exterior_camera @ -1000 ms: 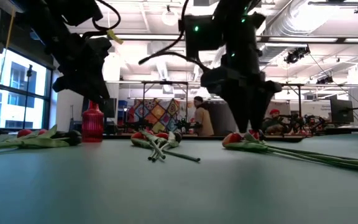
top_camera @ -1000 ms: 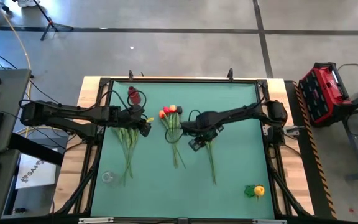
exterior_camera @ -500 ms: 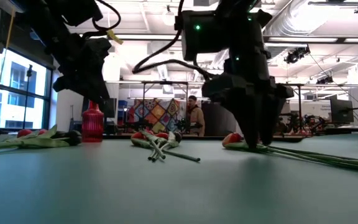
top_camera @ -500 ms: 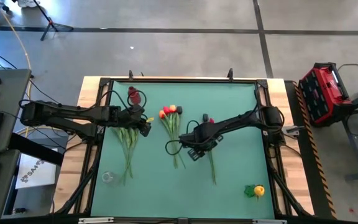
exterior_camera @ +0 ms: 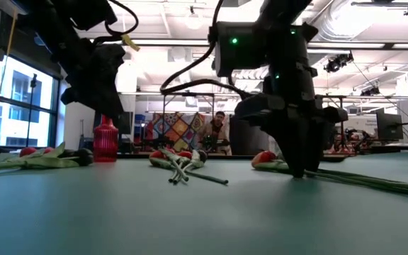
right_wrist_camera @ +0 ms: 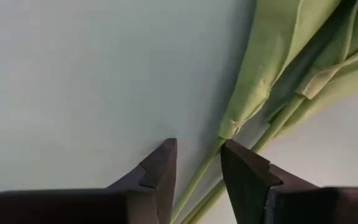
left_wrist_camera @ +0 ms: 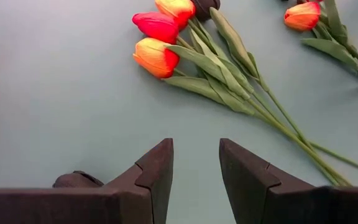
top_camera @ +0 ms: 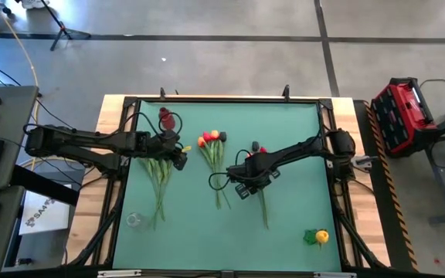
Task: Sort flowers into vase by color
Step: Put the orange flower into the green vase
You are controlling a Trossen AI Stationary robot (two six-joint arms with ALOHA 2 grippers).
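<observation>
Right gripper (top_camera: 242, 186) is down on the green table (top_camera: 300, 127) just right of centre, and from its own wrist camera I see its fingers (right_wrist_camera: 157, 171) standing a little apart with a thin green stem (right_wrist_camera: 194, 183) running up through the gap; the gap is wider than the stem and I cannot see either finger pressing on it. That stem belongs to the right-hand flowers (top_camera: 263, 202), which lie with red heads toward the far edge and stems toward the near edge. In the low view the gripper's tips reach the tabletop right on those stems. Left gripper (top_camera: 180, 160) hangs above the table on the left half, its fingers (left_wrist_camera: 157, 171) parted by a narrow gap with nothing between them, looking toward the middle bunch of tulips (top_camera: 215, 158). That bunch, red and orange heads with one dark one, lies between the two grippers, close beside the right one. A third bunch (top_camera: 159, 181) lies under the left arm. Off the table to the right sits a red case (top_camera: 404, 116). A red vase (top_camera: 164, 117) stands near the far edge behind the left gripper, a small clear glass (top_camera: 134, 220) near the front left corner, and one yellow flower head (top_camera: 321, 236) near the front right corner.
</observation>
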